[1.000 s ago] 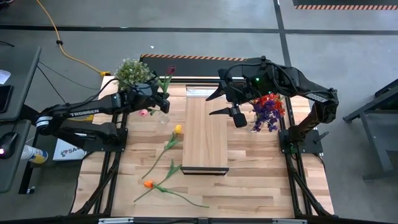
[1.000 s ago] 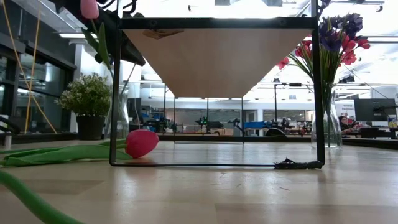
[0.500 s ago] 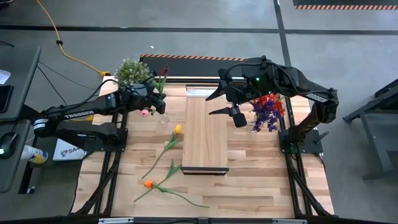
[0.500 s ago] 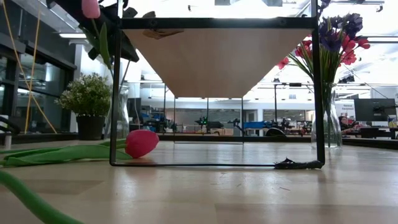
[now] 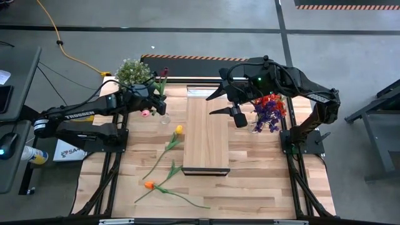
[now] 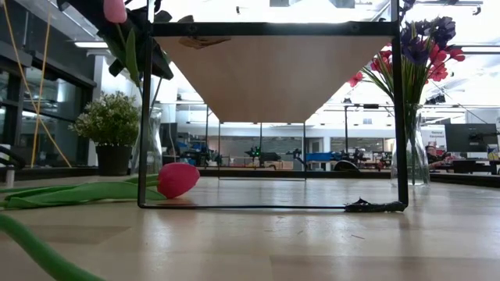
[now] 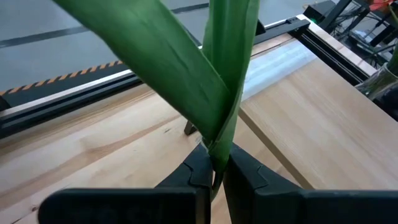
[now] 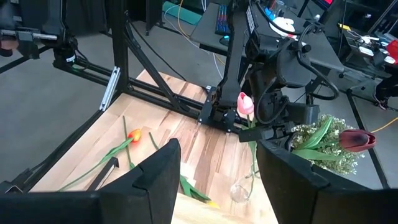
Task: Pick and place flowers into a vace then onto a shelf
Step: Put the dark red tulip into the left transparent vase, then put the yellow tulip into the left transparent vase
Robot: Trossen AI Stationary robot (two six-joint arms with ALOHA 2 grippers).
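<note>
My left gripper [image 5: 160, 104] is over the table's far left, shut on a flower with a dark maroon head [image 5: 164, 73] [image 8: 356, 140]. Beside it a pink flower head [image 5: 145, 113] [image 8: 245, 104] stands above a clear glass vase [image 5: 164, 119] [image 8: 241, 190]; its stem seems to run down into the vase. A yellow flower [image 5: 179, 130] and an orange flower [image 5: 149, 185] lie flat on the table left of the shelf [image 5: 206, 134]. My right gripper [image 5: 220, 104] [image 8: 217, 180] hangs open above the shelf's far end, holding nothing. My left gripper pinches the maroon flower's green stem [image 7: 217, 149] between its two fingers, where a long leaf joins it. The fingers come from the table's left, slanting a little downward, and lie across the stem. The flower is lifted clear, its head toward the far edge; its lower end is hidden.
A second vase of red and purple flowers [image 5: 269, 109] [image 6: 418, 70] stands right of the shelf, near my right arm. A bushy potted plant [image 5: 134, 72] sits at the far left corner. Bare tabletop lies near the front edge, right of the orange flower.
My left gripper has drawn back a little toward the table's left with the maroon flower, whose head now sits slightly farther left. It stays shut on the stem. My right gripper has kept still.
</note>
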